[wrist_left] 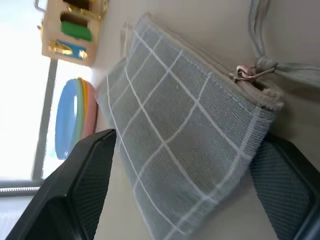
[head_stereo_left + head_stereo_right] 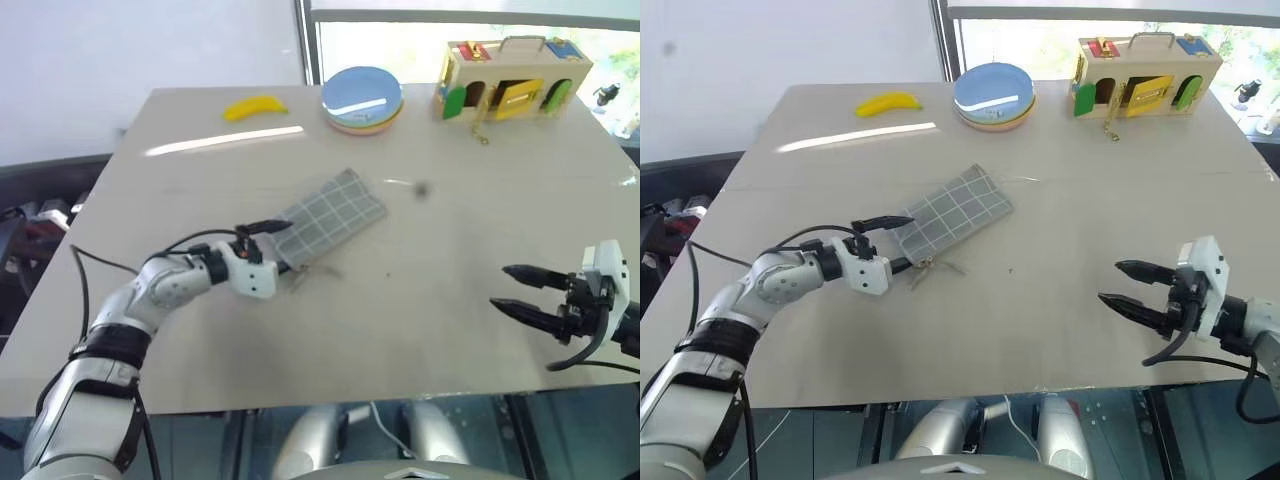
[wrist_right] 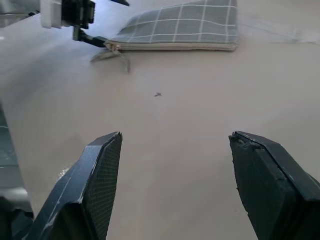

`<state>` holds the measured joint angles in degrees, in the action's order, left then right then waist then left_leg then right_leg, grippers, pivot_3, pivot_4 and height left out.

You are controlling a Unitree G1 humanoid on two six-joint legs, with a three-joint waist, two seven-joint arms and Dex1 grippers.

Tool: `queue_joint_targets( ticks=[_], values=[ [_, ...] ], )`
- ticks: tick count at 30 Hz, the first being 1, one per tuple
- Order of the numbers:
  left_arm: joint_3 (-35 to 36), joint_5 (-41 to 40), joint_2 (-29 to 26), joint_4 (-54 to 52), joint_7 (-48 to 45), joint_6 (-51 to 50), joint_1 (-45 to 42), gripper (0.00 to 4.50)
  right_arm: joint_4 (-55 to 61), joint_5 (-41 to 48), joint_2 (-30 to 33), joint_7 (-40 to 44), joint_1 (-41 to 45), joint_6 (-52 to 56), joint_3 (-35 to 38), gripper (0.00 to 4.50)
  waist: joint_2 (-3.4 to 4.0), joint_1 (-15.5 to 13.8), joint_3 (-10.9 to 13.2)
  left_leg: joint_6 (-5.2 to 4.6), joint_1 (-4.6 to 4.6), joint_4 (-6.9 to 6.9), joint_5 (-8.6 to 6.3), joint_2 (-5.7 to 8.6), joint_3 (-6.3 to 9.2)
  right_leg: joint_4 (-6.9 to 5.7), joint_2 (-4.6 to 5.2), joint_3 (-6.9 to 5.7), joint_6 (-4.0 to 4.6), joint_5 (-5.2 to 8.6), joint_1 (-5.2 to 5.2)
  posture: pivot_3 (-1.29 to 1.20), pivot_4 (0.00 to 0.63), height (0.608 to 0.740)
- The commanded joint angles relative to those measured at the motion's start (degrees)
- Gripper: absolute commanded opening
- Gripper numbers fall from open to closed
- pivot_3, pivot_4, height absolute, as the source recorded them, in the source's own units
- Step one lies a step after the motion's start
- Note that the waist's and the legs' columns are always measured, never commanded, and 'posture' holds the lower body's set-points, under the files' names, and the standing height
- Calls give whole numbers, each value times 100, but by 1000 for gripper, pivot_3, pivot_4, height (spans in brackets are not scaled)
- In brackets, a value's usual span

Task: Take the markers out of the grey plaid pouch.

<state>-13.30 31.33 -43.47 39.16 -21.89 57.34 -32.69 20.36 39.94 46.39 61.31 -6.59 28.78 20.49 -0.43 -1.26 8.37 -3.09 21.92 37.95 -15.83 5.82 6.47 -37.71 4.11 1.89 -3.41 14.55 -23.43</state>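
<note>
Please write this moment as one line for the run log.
pouch: zipped, flat on table | left gripper: open, astride pouch end | right gripper: open, apart

hidden: markers | blurred: dark speck (image 2: 420, 189) beyond grey plaid pouch (image 2: 332, 216)

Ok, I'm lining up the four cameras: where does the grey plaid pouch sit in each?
Left eye: grey plaid pouch at table centre.
Right eye: centre, slightly further left.
Left wrist: close up, between open jaws.
Right wrist: far end, top.
Shared landmark: its zipper pull, also.
</note>
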Motion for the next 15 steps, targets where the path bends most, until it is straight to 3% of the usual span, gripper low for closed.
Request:
queue_joint_targets(
  ticks=[1, 4, 10, 13, 15],
  values=[
    [-352, 487, 227, 467, 479, 59, -214, 3893, 281, 147, -42, -109, 105, 37, -10, 3464, 0, -30, -1, 0, 1, 7, 0, 1, 2, -5, 0, -5, 0, 0, 1, 0, 150, 740],
    [-433, 560, 347, 701, 766, 15, -390, 2935, 288, 157, -35, -89, 77, 18, -3, 3464, -1, -43, -2, 0, 3, 17, 0, 1, 4, -13, -1, -21, -1, 0, 1, 0, 150, 740],
    [-420, 347, 551, 778, 947, -206, -532, 62, 459, 82, -295, -687, 483, 219, -438, 3464, 30, -89, -23, 1, -1, 23, 1, 1, 6, -24, -1, -27, 0, 0, 2, 0, 150, 740],
    [-407, 101, 721, 467, 808, -315, -476, 62, 520, -182, -632, -1178, 958, 353, -1089, 3464, 27, -85, -28, -3, -6, 29, -1, 1, 7, -27, -1, -28, -1, 0, 8, 0, 150, 740],
    [-428, -62, 862, 143, 648, -408, -421, 62, 221, -810, -877, -1539, 1329, 178, -1621, 3464, 27, -99, -28, -2, -2, 34, 0, 1, 14, -28, -1, -29, -1, 0, 8, 0, 150, 740]
  ],
)
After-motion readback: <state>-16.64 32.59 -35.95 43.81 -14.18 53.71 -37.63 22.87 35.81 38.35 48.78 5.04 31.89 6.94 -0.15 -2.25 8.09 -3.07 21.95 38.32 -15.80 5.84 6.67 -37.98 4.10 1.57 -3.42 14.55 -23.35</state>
